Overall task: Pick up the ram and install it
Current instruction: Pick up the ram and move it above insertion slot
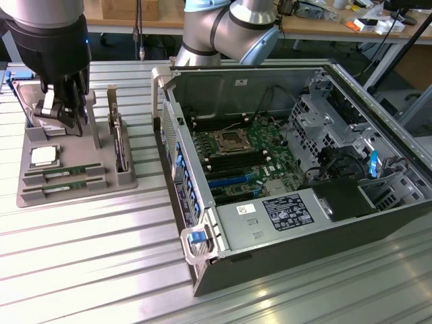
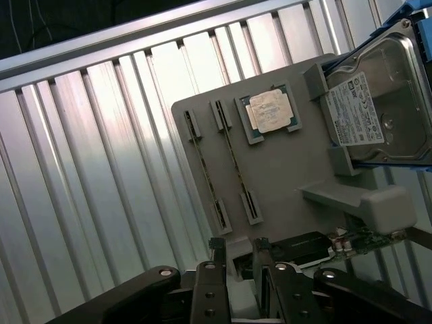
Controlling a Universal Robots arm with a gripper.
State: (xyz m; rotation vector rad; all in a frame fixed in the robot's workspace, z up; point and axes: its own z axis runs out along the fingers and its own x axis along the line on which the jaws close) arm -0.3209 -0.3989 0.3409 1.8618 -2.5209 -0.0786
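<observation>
- While the gripper (image 1: 62,116) hangs over the grey tray's (image 1: 81,152) far end, jaws parted and empty, the exterior view has the ram (image 1: 64,173) on edge in the near slots (two sticks, side by side), set crosswise.
- Wrist view: ram (image 2: 234,162) apart from the gripper (image 2: 237,260), its length running away from it.

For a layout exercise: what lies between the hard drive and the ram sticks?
The processor chip lies between the hard drive and the ram sticks, in the exterior view.

Ext high, oblique; wrist close over shared tray (image 1: 75,150) (image 2: 290,169).
</observation>
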